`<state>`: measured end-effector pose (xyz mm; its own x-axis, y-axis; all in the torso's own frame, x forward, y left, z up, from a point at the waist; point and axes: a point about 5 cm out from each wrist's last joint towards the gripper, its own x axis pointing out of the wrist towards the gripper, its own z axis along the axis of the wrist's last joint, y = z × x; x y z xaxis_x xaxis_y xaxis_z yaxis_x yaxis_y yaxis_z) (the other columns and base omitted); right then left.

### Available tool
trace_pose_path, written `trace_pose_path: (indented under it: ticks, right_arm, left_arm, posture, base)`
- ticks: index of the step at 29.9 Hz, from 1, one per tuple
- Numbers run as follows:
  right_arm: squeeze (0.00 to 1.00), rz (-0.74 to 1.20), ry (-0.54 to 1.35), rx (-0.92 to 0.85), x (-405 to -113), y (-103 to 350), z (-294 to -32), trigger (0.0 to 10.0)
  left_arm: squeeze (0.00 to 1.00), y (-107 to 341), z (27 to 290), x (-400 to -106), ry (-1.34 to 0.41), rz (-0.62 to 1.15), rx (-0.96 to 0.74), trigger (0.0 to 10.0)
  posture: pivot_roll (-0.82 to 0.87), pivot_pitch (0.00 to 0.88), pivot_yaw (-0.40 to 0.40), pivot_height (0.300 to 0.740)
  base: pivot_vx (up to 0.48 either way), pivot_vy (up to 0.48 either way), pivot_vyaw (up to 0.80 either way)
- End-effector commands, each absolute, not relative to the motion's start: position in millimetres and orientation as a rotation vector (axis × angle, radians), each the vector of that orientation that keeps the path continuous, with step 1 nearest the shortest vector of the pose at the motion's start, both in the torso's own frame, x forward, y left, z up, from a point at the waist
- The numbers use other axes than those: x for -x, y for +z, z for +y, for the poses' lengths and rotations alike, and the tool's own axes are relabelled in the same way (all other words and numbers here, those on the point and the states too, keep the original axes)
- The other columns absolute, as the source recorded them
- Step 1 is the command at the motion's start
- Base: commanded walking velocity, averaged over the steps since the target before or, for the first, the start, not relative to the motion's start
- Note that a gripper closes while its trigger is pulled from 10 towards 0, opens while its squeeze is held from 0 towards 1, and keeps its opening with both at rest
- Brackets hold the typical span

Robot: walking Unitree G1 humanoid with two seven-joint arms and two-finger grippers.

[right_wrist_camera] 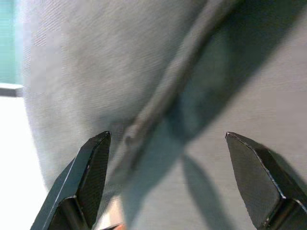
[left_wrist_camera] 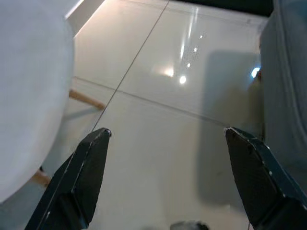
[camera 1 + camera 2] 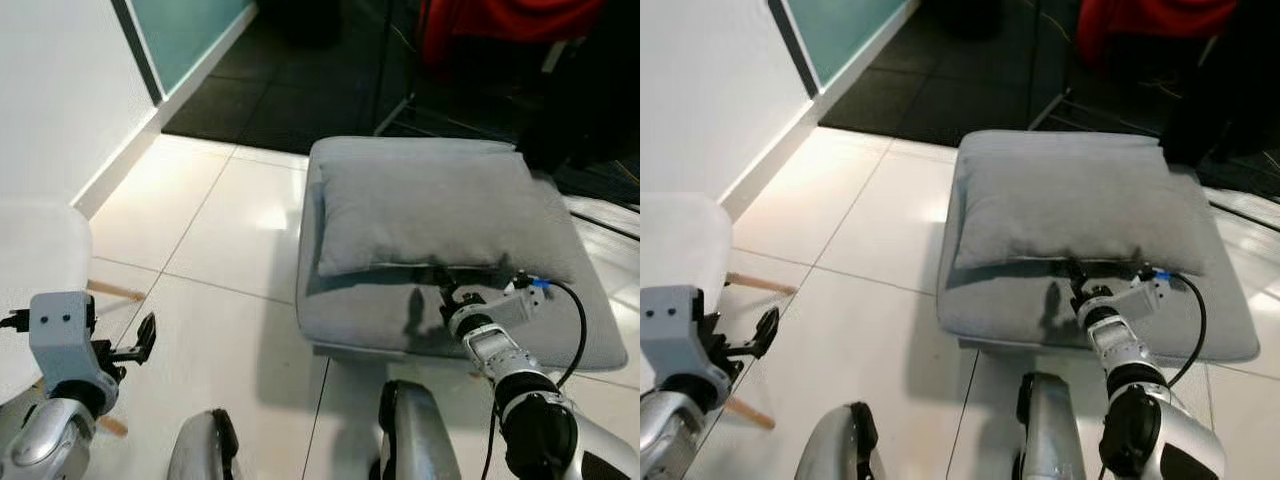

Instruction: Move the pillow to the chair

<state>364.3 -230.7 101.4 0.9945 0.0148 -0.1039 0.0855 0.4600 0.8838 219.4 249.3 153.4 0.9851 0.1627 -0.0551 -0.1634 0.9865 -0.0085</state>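
The pillow [image 3: 430, 210] is a plump grey fabric rectangle with a piped seam along its near edge, lying flat on a grey cushioned ottoman [image 3: 340, 310] of nearly the same cloth. It covers most of the ottoman's top, leaving a bare strip along the near side and the left edge.

The right tool [image 3: 440, 290] reaches over that bare strip, its tip just at the pillow's near seam. In the right wrist view its two black fingers [image 1: 88, 177] stand wide apart, with the seam running between them; whether either finger touches the fabric is hard to tell.

The left tool [image 3: 140, 340] hangs low beside the white chair [image 3: 40, 250], also spread wide and holding nothing, over the floor [image 3: 220, 300]. The chair, with pale wooden legs, stands at the left, well apart from the ottoman.

Glossy white tiles lie open between chair and ottoman. A white wall [image 3: 60, 90] runs along the left, and dark flooring begins behind the ottoman, where something red [image 3: 500, 25] sits at the far edge.
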Motion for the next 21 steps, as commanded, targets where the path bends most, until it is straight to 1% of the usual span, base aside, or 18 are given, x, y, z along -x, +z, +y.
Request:
trace_pose_path:
  ticks: [1, 4, 8, 13, 15, 19, 21]
  right_arm:
    - [0.0, 0.057, 0.02, -1.137, -366.4, 106.9, -226.3, 10.0]
    - [0.0, -0.004, 0.105, -1.157, -371.3, 120.3, -224.0, 10.0]
    - [0.0, -0.054, 0.153, -1.166, -374.0, 130.5, -226.2, 10.0]
    - [0.0, -0.062, 0.141, -1.154, -375.3, 134.4, -230.2, 10.0]
    - [0.0, -0.071, 0.11, -1.139, -377.7, 140.3, -236.0, 10.0]
    - [0.0, -0.105, 0.088, -1.153, -382.5, 151.0, -238.3, 10.0]
    - [0.0, -0.128, 0.109, -1.157, -384.9, 157.2, -236.8, 10.0]
  left_arm:
    - [0.0, 155.0, 255.4, -210.6, 0.186, 0.079, 0.002, 10.0]
    - [0.0, 158.0, 252.5, -204.5, 0.175, 0.096, -0.01, 10.0]
    - [0.0, 159.0, 249.2, -199.2, 0.164, 0.112, -0.012, 10.0]
    - [0.0, 157.9, 246.9, -194.8, 0.155, 0.128, -0.015, 10.0]
    - [0.0, 161.3, 245.7, -189.5, 0.151, 0.138, -0.021, 10.0]
    - [0.0, 163.7, 247.0, -184.1, 0.155, 0.15, -0.026, 10.0]
    - [0.0, 163.7, 246.8, -181.2, 0.158, 0.159, -0.026, 10.0]
  posture:
    - [0.08, 0.41, 0.055, 0.425]
    - [0.09, 0.433, 0.064, 0.425]
    - [0.1, 0.452, 0.078, 0.425]
    - [0.11, 0.461, 0.083, 0.425]
    - [0.13, 0.481, 0.087, 0.425]
    - [0.13, 0.495, 0.087, 0.425]
    - [0.14, 0.499, 0.087, 0.425]
  base:
    - [0.0, 0.0, 0.0]
    - [0.0, 0.0, 0.0]
    - [0.0, 0.0, 0.0]
    - [0.0, 0.0, 0.0]
    - [0.0, 0.0, 0.0]
    - [0.0, 0.0, 0.0]
    - [0.0, 0.0, 0.0]
